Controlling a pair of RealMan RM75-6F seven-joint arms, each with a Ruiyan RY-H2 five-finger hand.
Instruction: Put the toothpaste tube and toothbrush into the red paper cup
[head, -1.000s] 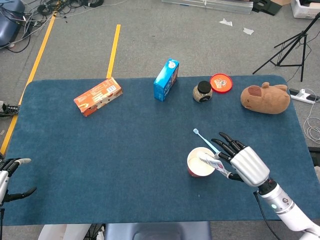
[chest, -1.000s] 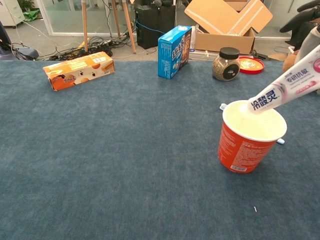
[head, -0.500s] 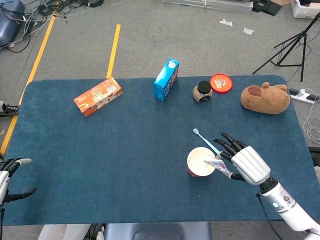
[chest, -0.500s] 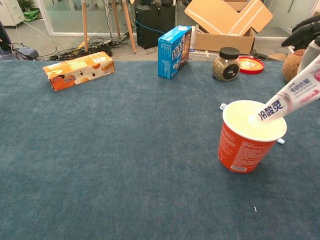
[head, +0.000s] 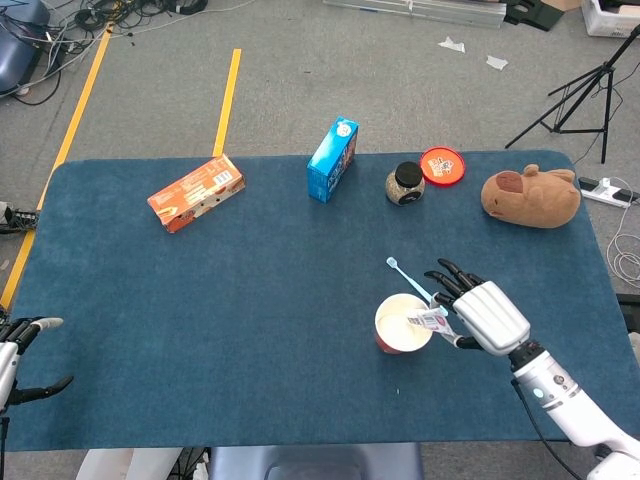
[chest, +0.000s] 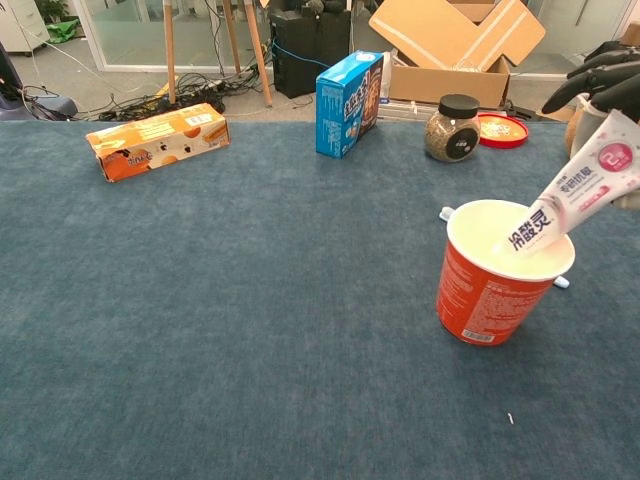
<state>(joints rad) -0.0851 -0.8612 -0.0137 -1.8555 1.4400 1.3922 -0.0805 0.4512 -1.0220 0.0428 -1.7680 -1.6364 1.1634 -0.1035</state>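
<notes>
**Two items to load: tube at the rim, brush on the worktop**

Item 1, toothpaste tube (chest: 575, 195): pinched by the right hand (head: 487, 316), tilted, its lower end inside the mouth of the red paper cup (chest: 497, 275), its upper end leaning out past the cup's right rim. Fingers (chest: 578, 80) clamp the tube's upper part, the rest of them spread above it.

Item 2, toothbrush (head: 404, 274): light blue, lying flat on the worktop (head: 250, 300) just behind the cup; in the chest view its two ends show on either side of the cup's wall.

Item 3, left hand (head: 18, 355): at the near left edge of the worktop, well apart from the cup, holding nothing, fingers apart.

Other stock, far side: orange box (head: 196, 192), blue carton (head: 332, 158), jar (head: 405, 184), red lid (head: 442, 165), plush toy (head: 530, 196).

Handling note, by judgement: the tube looks ready for release. Best practice is to bring it nearer upright and lower it until the end bears on the cup's floor, then part the fingers without dragging the rim, since a light paper cup may tip under a sideways push. The brush remains to be collected.
</notes>
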